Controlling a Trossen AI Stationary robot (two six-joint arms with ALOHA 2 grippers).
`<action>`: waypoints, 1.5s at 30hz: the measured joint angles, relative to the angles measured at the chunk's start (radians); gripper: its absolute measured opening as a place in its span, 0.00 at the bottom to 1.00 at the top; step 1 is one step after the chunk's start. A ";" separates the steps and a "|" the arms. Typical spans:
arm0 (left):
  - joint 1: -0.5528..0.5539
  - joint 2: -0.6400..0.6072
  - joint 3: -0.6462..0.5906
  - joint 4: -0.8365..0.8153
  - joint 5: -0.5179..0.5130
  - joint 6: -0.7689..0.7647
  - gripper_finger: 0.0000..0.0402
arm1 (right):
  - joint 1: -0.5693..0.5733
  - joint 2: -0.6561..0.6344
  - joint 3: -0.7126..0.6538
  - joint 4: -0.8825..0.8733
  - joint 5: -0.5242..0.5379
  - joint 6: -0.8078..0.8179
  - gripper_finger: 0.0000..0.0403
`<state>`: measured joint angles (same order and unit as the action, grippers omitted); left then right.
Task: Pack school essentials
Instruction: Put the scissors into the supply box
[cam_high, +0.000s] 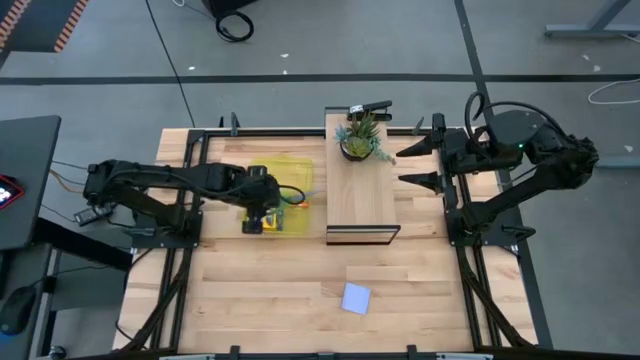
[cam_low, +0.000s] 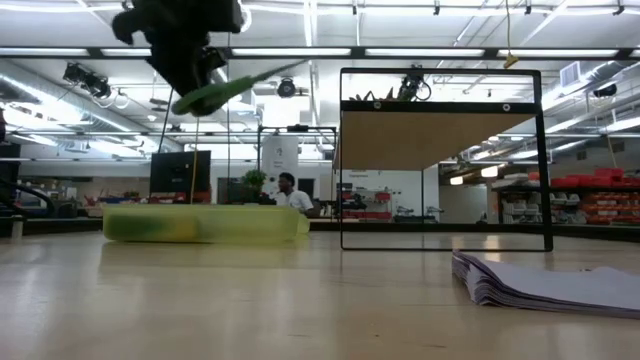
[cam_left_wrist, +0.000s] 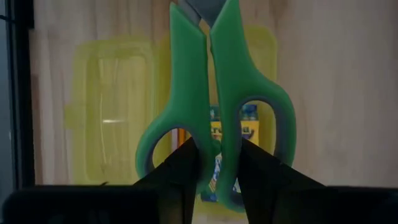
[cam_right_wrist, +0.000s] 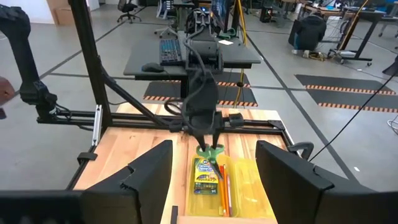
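- My left hand (cam_left_wrist: 214, 168) is closed on the green-handled scissors (cam_left_wrist: 214, 106), its two fingers pinching the handles near the loops, blades pointing away from the wrist.
- From above, that hand (cam_high: 262, 212) hangs over the near end of the translucent yellow case (cam_high: 285, 180), which lies on the left half of the counter (cam_high: 260, 300).
- The level view shows what the overhead cannot: the scissors (cam_low: 215, 92) are lifted well clear of the case (cam_low: 205, 222), tilted in the air.
- The left wrist view looks past the handles onto the crayon box (cam_left_wrist: 245, 127) lying in the case directly below.
- The right wrist view adds the two orange pencils (cam_right_wrist: 222, 190) lying beside the crayon box (cam_right_wrist: 205, 175) in the case.
- The light blue sticky-note pad (cam_high: 356, 297) lies alone on the near part of the counter, well apart from both hands.
- My right hand (cam_high: 420, 162) waits at the right, beside the wooden shelf (cam_high: 362, 205) with the potted plant (cam_high: 360, 138), its fingers spread wide and holding nothing.
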<state>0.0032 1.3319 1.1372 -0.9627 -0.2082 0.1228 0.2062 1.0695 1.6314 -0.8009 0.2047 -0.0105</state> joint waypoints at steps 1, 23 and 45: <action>0.007 0.009 0.001 0.003 0.002 0.006 0.25 | 0.000 0.000 0.000 0.000 0.000 0.000 0.59; 0.045 0.099 -0.274 0.101 0.027 0.054 0.26 | -0.001 0.000 0.000 0.006 0.001 0.004 0.59; 0.079 0.215 -0.278 0.143 -0.035 0.156 0.27 | -0.001 0.000 0.000 0.009 0.004 0.015 0.59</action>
<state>0.0822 1.5467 0.8597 -0.8200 -0.2428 0.2787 0.2050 1.0699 1.6314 -0.7921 0.2089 0.0048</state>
